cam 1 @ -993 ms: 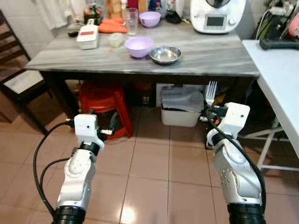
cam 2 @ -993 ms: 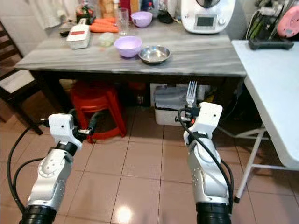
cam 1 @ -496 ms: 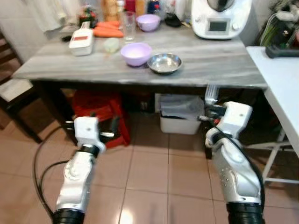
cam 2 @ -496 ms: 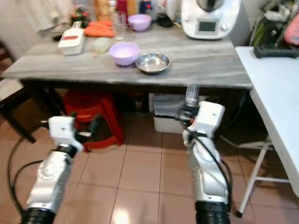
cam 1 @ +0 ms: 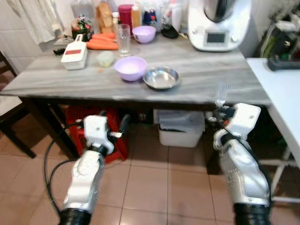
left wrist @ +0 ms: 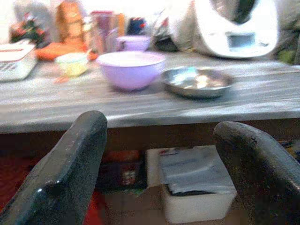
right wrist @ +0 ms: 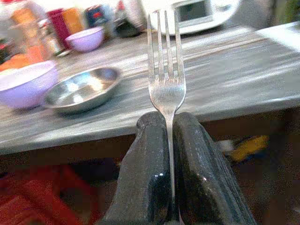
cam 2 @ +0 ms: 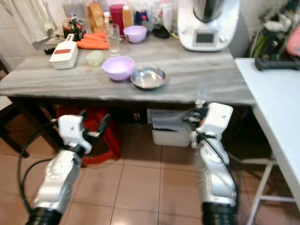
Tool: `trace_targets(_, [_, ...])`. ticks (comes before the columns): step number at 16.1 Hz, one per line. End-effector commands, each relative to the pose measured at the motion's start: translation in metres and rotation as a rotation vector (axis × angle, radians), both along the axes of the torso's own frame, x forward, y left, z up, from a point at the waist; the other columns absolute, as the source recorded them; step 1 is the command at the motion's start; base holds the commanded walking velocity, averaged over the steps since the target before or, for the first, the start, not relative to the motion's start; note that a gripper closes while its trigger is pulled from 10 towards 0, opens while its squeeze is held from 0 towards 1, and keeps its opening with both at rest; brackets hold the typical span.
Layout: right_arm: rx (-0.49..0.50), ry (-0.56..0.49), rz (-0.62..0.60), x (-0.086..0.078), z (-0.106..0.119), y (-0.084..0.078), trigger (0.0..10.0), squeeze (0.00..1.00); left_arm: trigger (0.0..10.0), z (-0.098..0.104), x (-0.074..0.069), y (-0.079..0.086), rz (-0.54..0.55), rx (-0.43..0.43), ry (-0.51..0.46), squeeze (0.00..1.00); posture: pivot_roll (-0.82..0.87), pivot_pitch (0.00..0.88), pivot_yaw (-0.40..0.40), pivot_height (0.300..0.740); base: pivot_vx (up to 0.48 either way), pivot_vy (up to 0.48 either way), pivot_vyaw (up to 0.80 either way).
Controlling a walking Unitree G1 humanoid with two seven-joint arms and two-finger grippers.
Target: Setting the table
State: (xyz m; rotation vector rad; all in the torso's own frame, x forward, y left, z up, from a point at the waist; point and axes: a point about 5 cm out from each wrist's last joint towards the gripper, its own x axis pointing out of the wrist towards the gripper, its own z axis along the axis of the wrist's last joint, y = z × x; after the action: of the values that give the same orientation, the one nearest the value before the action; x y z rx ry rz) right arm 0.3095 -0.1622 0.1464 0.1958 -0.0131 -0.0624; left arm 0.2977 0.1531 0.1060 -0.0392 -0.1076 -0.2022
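Nearest, the right gripper [right wrist: 169, 140] has its jaws clenched on the handle of a fork [right wrist: 166, 84], which is held about level with its tines pointing forward. The fork is plain silver metal with four tines; its handle is hidden between the black fingers [right wrist: 145, 173]. From the head it shows as a pale blur [cam 1: 222, 95] just in front of the near right edge of the bench [cam 1: 201, 70], above the level of its top. The left gripper [left wrist: 159, 159] is held low on the left before the bench's near edge, its jaws released and wide apart with nothing between them.

Under the bench sit a red stool [cam 1: 112, 123] on the left and a white bin [cam 1: 180, 131] to its right, both partly cut off by the arms and the bench edge.

On the grey streaked bench top, a lilac bowl [cam 1: 131, 68] stands just left of a shallow steel dish [cam 1: 161, 78], near each other. Farther left is a white box with a red label [cam 1: 74, 55]; its writing is too small to read. Behind are a clear glass [cam 1: 123, 40], carrots [cam 1: 101, 43], a second lilac bowl [cam 1: 144, 33] and a white kitchen machine [cam 1: 217, 26] with a small screen, unreadable. Bottles and jars at the far edge blur together.
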Motion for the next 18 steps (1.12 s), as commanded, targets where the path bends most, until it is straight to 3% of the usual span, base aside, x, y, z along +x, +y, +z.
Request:
trace_targets(1, [-0.008,-0.017,-0.008,-0.0003,0.0039,-0.0037,10.0,0.0,10.0,0.0044,0.001,-0.0006,0.002,0.0,-0.018,0.0,-0.08,0.065,0.043,0.74,0.409,0.0,0.0])
trace_targets(18, [-0.003,-0.001,0.003,-0.0015,-0.0011,-0.0007,10.0,0.0,10.0,0.0046,0.0009,-0.0034,-0.009,-0.009,-0.016,0.0,-0.08,0.068,0.051,0.74,0.407,0.0,0.0])
